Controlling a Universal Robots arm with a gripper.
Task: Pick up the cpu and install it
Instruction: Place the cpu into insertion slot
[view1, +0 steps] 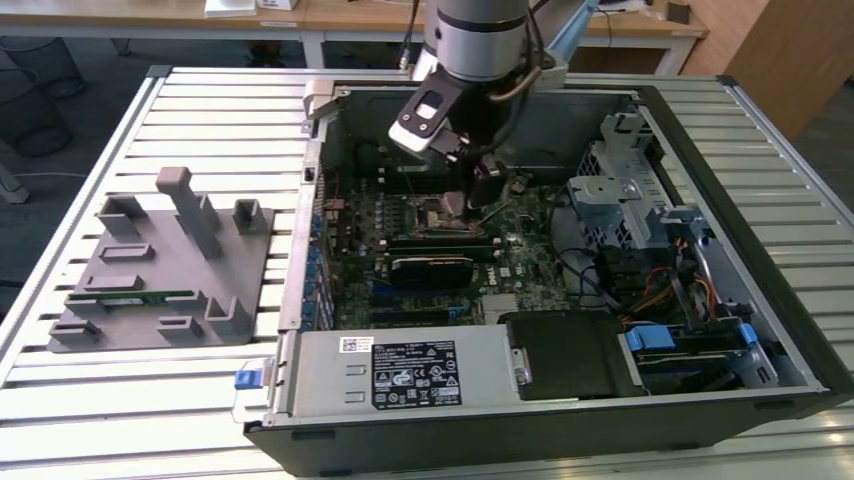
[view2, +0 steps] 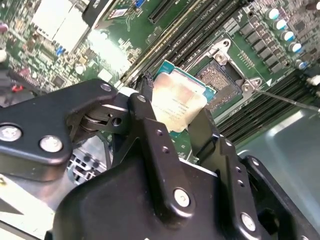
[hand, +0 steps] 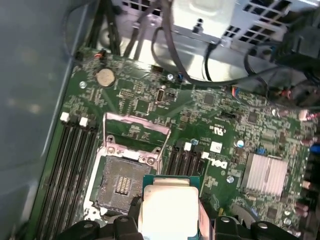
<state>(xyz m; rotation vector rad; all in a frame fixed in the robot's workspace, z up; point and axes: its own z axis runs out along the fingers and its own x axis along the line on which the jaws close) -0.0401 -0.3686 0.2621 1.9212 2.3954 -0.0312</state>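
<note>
Between snug gripper (view2: 174, 114) fingers (view2: 150, 131), the cpu (view2: 177, 98)

You see the gripper (view1: 463, 195) lowered into the open computer case (view1: 534, 432), pinching the cpu (view1: 454, 205) just above the motherboard (view1: 527, 255). At the exterior view's left, a grey fixture (view1: 134, 270) sits on the slatted surface (view1: 200, 120) beside the case.

Faint print on the silvery square cpu (view2: 177, 102) is illegible; so are the black label (view1: 416, 373) and white sticker (view1: 356, 345) on the grey power-supply box (view1: 324, 390).
</note>
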